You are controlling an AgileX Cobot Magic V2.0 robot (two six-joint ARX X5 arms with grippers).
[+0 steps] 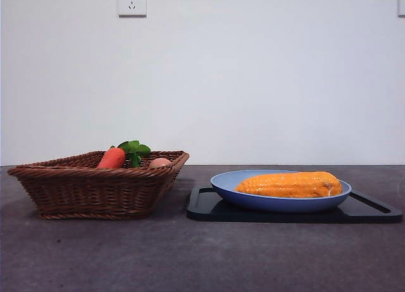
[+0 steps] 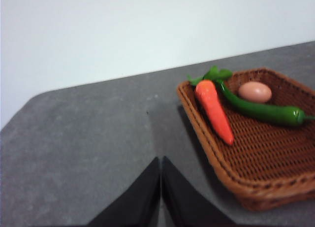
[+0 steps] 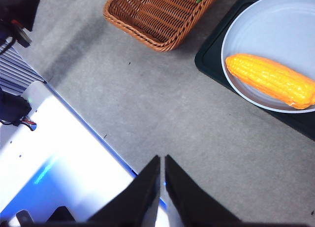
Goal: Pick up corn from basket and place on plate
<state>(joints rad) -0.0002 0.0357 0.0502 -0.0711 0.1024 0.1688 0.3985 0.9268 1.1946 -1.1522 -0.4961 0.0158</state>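
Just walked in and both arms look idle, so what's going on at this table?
Nothing is being handled right now. The long yellow-orange corn cob already lies in the wide light-blue plate, which sits on a flat black tray. The brown woven wicker basket beside it holds an orange carrot, a green pepper and a small tan egg. The left gripper and right gripper hang shut above bare table, away from everything.

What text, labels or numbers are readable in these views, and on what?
None can be read.
Wall socket: a tiny mark at its top left corner, too small to read.
Corn, plate, basket, black tray: no print visible in any view.
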